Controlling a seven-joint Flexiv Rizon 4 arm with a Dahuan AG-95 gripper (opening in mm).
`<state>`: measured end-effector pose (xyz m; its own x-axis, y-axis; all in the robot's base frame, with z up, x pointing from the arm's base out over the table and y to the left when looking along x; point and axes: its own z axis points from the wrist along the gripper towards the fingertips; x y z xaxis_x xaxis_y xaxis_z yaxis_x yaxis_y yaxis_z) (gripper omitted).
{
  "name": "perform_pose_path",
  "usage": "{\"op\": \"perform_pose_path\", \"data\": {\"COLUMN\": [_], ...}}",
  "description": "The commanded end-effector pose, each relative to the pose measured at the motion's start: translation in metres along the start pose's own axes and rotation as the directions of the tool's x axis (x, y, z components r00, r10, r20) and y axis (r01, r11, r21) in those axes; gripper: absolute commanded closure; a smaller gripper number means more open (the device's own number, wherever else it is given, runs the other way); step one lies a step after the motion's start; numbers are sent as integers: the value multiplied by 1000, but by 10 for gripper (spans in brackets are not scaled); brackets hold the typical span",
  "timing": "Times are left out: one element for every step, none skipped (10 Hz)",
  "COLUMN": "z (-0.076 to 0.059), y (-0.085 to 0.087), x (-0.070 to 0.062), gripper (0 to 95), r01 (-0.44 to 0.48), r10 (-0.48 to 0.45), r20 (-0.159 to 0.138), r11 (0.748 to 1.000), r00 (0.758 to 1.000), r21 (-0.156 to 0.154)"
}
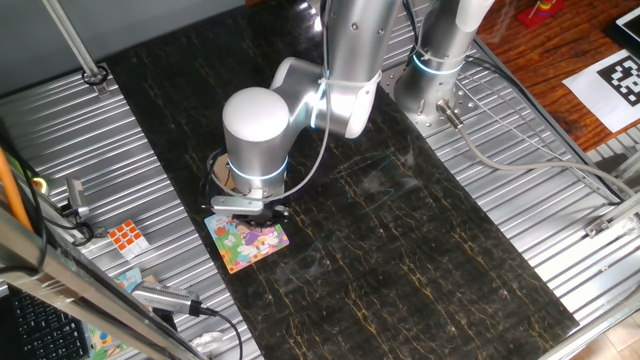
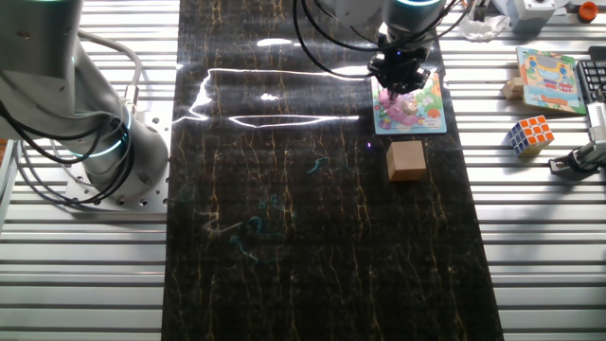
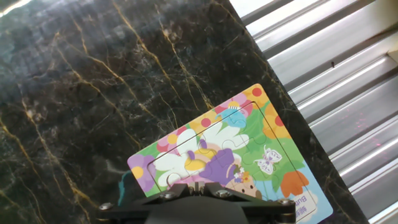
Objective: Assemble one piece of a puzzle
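Tool (image 2: pixel 402 80) low over puzzle (image 3: pixel 231 155), grip state indiscernible, piece unseen; descend vertically, press gently toward 6 o'clock.

One fixed view looks down steeply from a long edge of the dark table (image 1: pixel 420 250); the other looks down from the opposite side. The close hand view faces the puzzle (image 3: pixel 230 155), which all three views share.

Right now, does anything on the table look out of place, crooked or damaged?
Nothing looks damaged or spilled. The puzzle lies flat and lined up with the dark mat's edges, close to one side edge. The gripper hangs right over it, and its fingers are hidden. A tan block sits apart beside the puzzle.
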<state>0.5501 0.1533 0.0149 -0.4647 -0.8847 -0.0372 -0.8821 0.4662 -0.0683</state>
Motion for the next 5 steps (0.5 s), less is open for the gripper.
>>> {"op": "perform_pose_path", "data": {"z": [-4, -4, -5, -5, -5], "y": [2, 2, 1, 1, 1], "x": [0, -1, -2, -2, -2], "gripper": [950, 950, 950, 950, 950], "r01": [-17, -20, -22, -22, -24], "r10": [17, 20, 22, 22, 24], "r20": [2, 4, 3, 6, 8], "r11": [1000, 1000, 1000, 1000, 1000], "r00": [1000, 1000, 1000, 1000, 1000], "r21": [-5, -5, -5, -6, -8]}}
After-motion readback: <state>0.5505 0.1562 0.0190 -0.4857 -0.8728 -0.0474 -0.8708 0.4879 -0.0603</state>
